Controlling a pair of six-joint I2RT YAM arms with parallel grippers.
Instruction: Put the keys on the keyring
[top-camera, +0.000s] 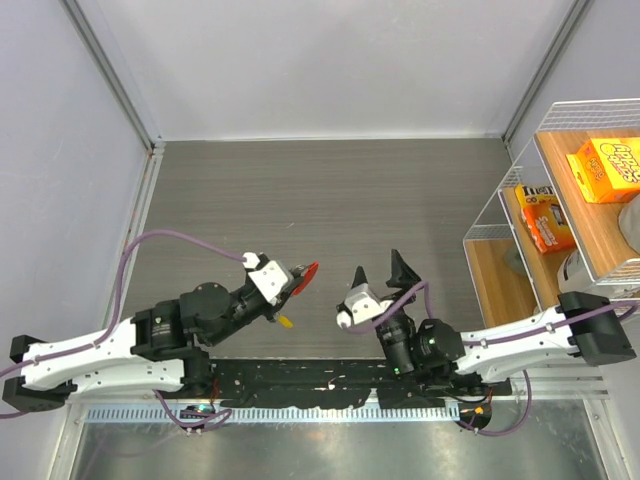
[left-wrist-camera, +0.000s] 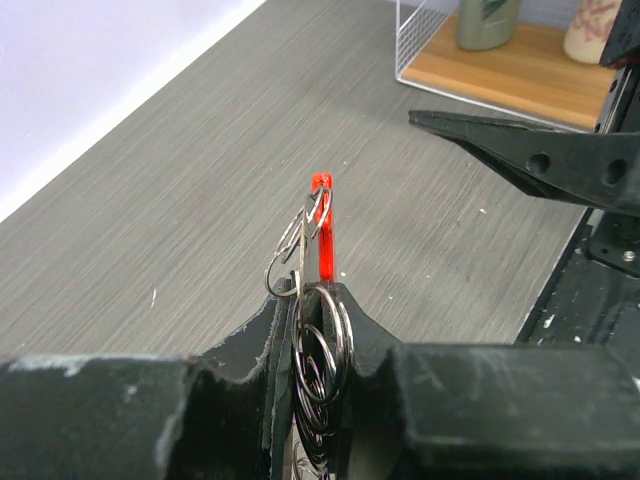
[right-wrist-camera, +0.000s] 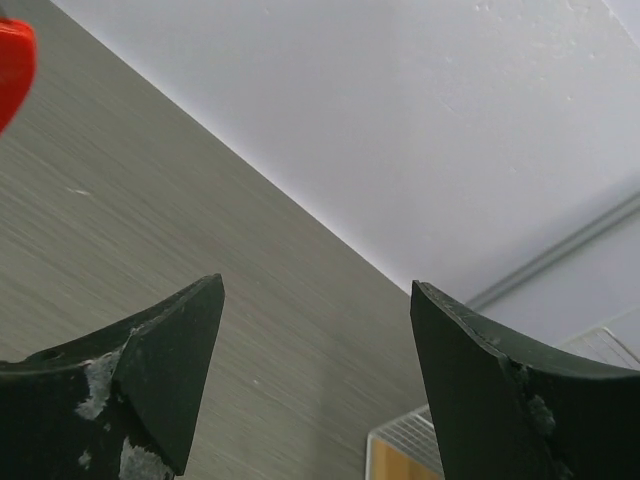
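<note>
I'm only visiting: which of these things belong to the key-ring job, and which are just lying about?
Part of the job:
- metal rings and red plastic piece, clamped in the left gripper
- small yellow piece below it, likely a key
- right gripper, open

Just lying about:
- wire shelf
- orange boxes on it

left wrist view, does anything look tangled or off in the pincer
Several overlapping steel rings are bunched in the left pincer, with a red-headed key standing edge-on above them. It looks tangled rather than one tidy ring. White scuffs mark the pads. Nothing looks spilled or broken.
</note>
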